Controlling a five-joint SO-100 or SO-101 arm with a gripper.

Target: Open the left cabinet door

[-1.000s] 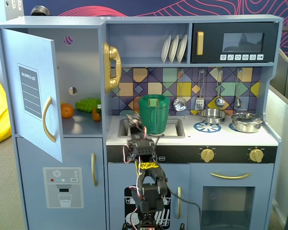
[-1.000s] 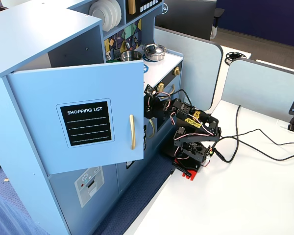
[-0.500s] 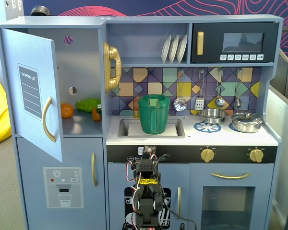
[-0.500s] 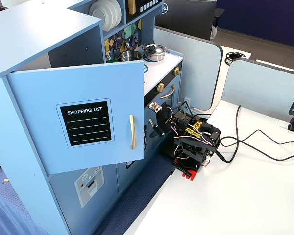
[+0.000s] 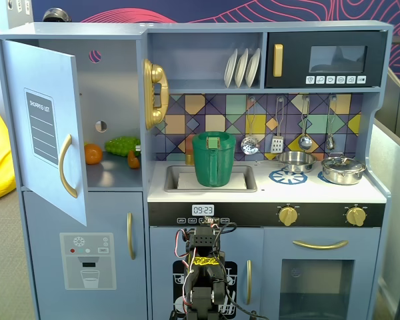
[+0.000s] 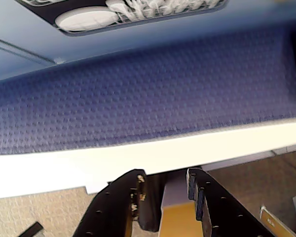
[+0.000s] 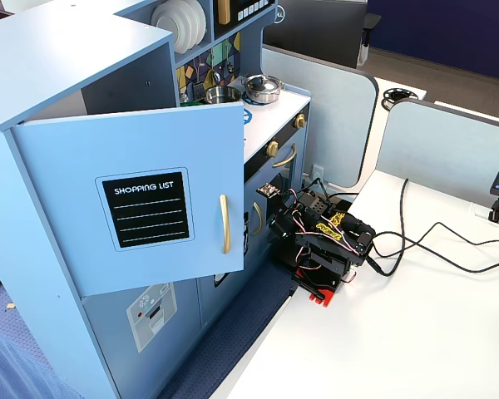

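The left cabinet door (image 5: 47,133) is light blue with a black "SHOPPING LIST" panel and a gold bar handle (image 5: 67,167). It stands swung open, showing the compartment behind. It also shows in the other fixed view (image 7: 150,199), well open, with its handle (image 7: 224,223) near the free edge. The arm (image 5: 203,267) sits folded low in front of the kitchen, right of the door and apart from it; it shows from the side too (image 7: 324,241). In the wrist view my gripper (image 6: 165,175) has its jaws a little apart with nothing between them, over the white table edge (image 6: 64,168).
An orange (image 5: 93,153), green grapes (image 5: 122,145) and a carrot (image 5: 133,159) lie in the open compartment. The dispenser door (image 5: 87,257) is below. The dish-graphic door (image 6: 89,17) faces the gripper. Blue carpet (image 6: 138,89) lies between table and kitchen. Cables (image 7: 416,241) trail on the white table.
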